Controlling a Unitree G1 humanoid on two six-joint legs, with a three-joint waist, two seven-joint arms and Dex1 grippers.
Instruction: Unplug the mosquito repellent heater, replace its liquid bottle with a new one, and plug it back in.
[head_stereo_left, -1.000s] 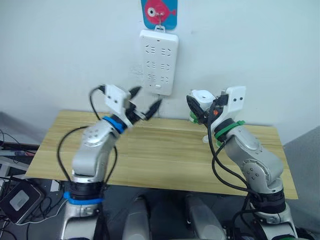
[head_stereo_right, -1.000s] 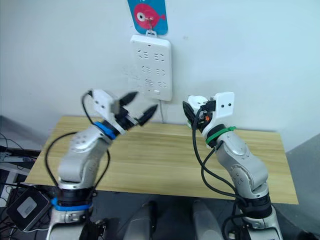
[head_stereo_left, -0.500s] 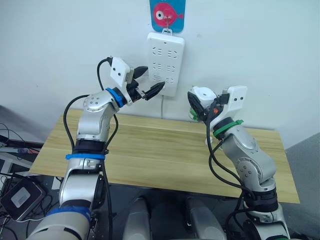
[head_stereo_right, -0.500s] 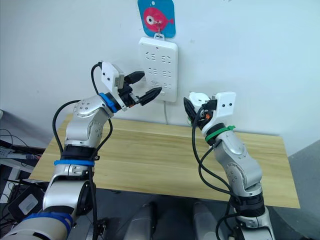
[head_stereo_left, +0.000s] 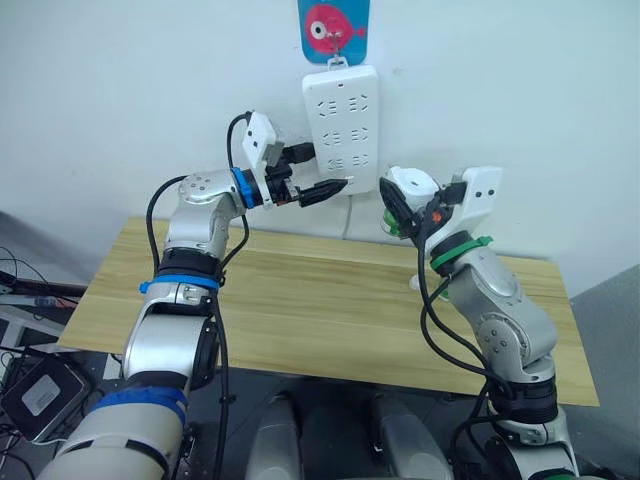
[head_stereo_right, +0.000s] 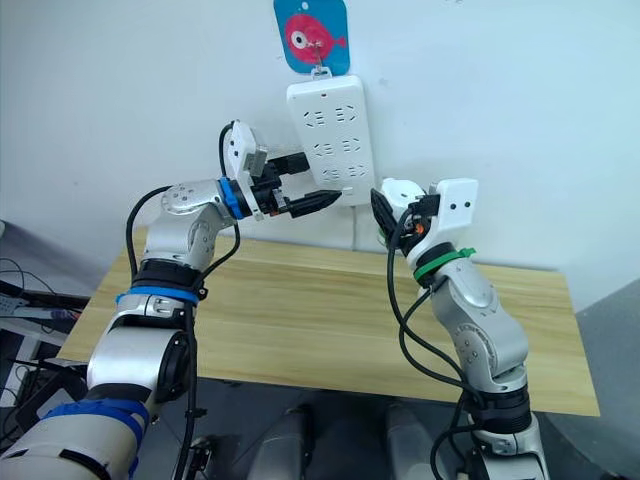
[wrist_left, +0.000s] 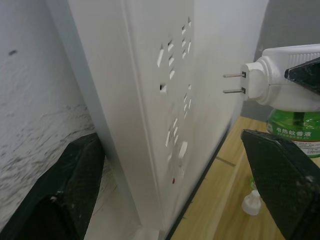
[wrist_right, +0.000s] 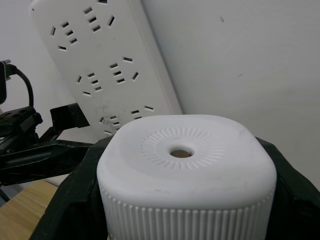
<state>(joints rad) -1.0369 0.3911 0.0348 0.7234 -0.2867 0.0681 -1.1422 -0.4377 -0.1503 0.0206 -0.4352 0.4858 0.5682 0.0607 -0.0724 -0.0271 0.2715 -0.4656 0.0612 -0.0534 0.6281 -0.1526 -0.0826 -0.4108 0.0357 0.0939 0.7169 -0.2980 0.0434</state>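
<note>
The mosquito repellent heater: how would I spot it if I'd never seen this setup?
Find the long white power strip hanging on the wall under a fish picture. Just beside its lower end, the right gripper holds the mosquito repellent heater: a small rounded white block with two metal prongs, a round vent hole and a green bottle beneath it.

Soft, even indoor light fills the scene, with no glare on the white wall. Faint shadows fall just beside the power strip (head_stereo_left: 341, 128). In the left wrist view the black fingers (wrist_left: 280, 180) nearest the lens are out of focus.
</note>
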